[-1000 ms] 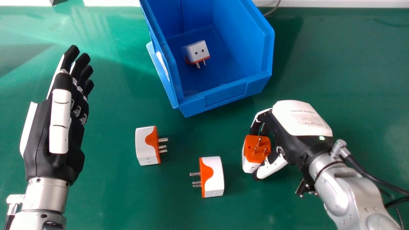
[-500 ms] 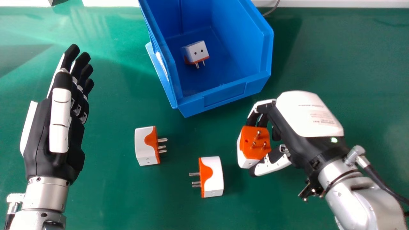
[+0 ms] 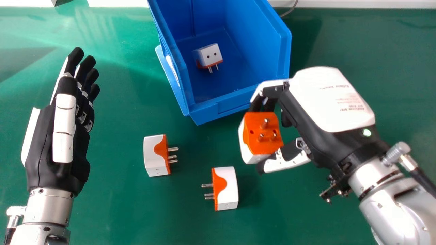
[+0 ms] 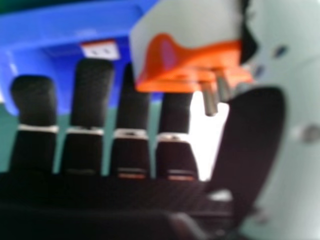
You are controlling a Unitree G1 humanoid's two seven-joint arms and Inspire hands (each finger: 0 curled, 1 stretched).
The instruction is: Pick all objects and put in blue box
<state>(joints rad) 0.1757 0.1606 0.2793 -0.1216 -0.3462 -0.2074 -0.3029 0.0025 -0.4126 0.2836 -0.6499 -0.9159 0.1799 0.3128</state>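
Right hand [image 3: 332, 102], frame right: pinching boxy plug adapter [image 3: 255, 144], cylindrical metal pins [image 3: 265, 123]. Left hand [image 3: 47, 153], frame left: fingers [image 3: 76, 56] straight.

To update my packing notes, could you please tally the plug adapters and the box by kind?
White-and-orange plug adapters: 4
Blue box: 1
Total: 5

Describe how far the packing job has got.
Done: one plug adapter lies inside the blue box. In hand: the right hand grips a second, short of the box. Left: two adapters on the green table, near the box's front.
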